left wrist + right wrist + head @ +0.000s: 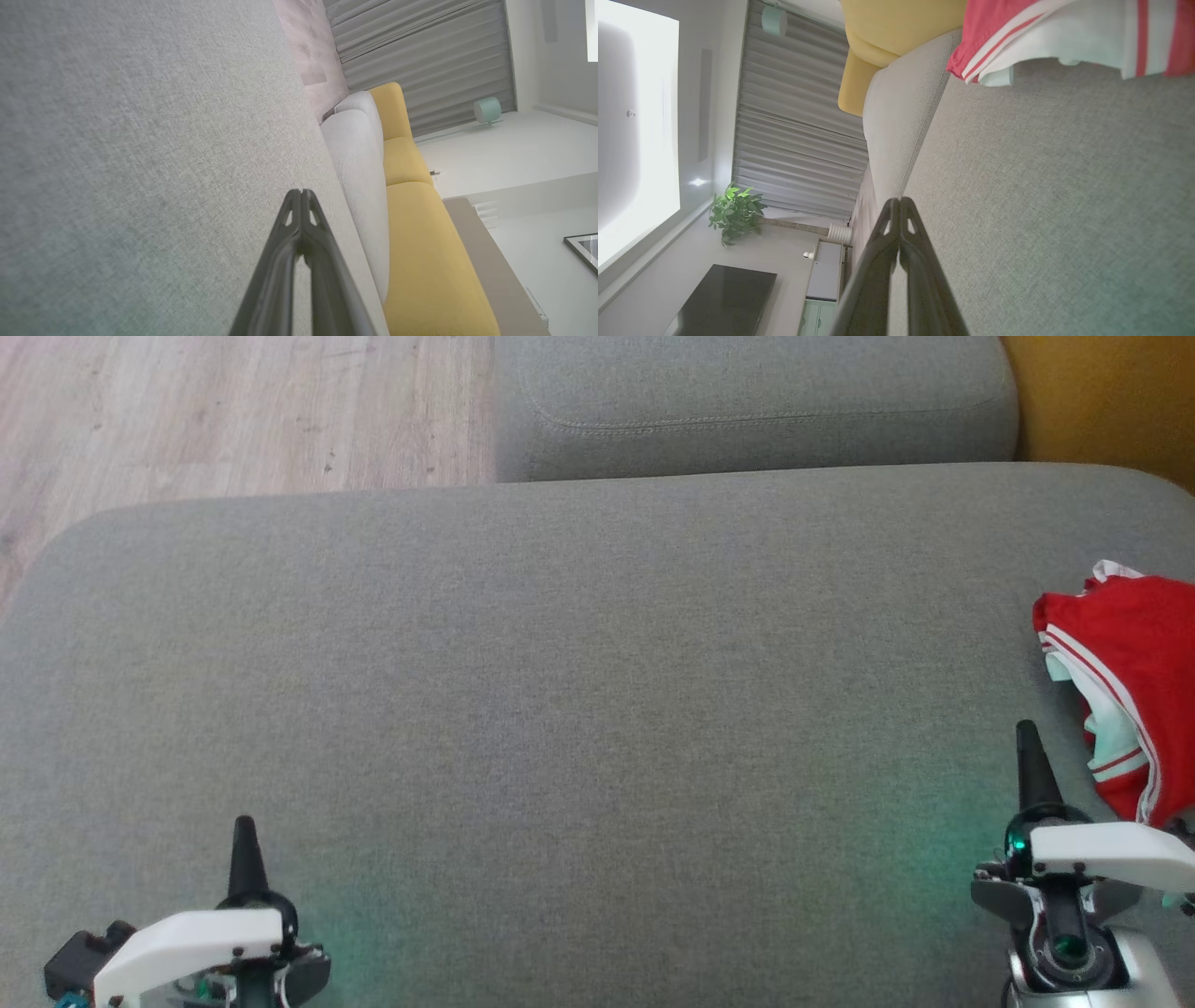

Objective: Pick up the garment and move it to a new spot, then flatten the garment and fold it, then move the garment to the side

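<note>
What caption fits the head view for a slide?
Left gripper and right gripper shut over grey cushion; red garment bunched at right.

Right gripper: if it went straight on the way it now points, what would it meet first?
Probably the far grey cushion; height is unclear. The right gripper points across bare seat, and the red garment lies beside its line, not in it.

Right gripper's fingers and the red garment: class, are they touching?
Apart. Right wrist view shows bare grey cushion between the right gripper and the garment.
</note>
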